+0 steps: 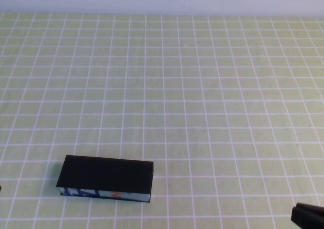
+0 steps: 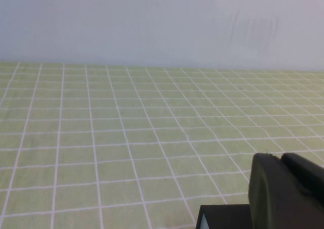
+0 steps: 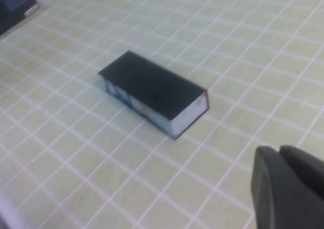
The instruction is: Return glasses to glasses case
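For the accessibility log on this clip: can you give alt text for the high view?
A closed black glasses case lies on the green checked tablecloth, near the front left. Only a tip of the right hand shows at the bottom right corner; the left hand and the glasses are not visible.

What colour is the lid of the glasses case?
Plain black, lid shut; the glasses case shows best in the right wrist view.

Count: 1 glasses case (image 1: 105,176), black, lid closed, lying flat on the bench (image 1: 212,112). 0 glasses visible in any view. 2 pincers: right pincer (image 1: 307,216) is only a dark tip at the near right edge of the bench; left pincer (image 2: 286,191) shows in its own wrist view, well above the bench. 1 green grid cloth covers the bench.
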You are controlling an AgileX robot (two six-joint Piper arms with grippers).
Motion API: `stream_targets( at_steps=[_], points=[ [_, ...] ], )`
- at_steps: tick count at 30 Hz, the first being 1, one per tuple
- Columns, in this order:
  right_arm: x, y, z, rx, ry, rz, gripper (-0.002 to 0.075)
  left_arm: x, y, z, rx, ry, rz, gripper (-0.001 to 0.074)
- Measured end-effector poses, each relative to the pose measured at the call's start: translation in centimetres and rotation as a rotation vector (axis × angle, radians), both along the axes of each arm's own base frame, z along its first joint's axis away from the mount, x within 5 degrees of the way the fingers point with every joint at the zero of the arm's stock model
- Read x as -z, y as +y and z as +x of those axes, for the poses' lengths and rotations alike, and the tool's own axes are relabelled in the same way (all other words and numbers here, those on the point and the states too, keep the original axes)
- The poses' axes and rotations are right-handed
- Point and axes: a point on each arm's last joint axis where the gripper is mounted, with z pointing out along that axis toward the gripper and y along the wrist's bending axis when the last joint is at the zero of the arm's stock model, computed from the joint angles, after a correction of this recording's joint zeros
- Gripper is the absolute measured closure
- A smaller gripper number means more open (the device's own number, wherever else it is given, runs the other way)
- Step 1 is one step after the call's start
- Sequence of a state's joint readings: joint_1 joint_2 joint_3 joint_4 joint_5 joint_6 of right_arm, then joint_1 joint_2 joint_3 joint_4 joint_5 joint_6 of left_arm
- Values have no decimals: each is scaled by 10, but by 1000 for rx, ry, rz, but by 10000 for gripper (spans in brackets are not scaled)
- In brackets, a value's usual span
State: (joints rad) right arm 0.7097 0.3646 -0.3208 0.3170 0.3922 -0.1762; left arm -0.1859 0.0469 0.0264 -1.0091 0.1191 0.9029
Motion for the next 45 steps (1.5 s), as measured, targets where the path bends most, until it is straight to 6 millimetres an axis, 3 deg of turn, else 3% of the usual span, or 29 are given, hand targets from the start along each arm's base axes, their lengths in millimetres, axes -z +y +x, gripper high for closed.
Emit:
stream_targets(
  at_steps=[8,15,21,32,45],
  points=[
    [23,-29,17,399,-110,37,737,0,0,0,0,0,0,738],
    [55,-54,6,694,-239,72,737,0,0,0,0,0,0,738],
    [68,-57,1,717,-288,77,737,0,0,0,0,0,0,738],
    [90,-52,-3,630,-113,-92,737,0,0,0,0,0,0,738],
    [90,-51,-4,627,-107,-95,737,0,0,0,0,0,0,738]
  ],
)
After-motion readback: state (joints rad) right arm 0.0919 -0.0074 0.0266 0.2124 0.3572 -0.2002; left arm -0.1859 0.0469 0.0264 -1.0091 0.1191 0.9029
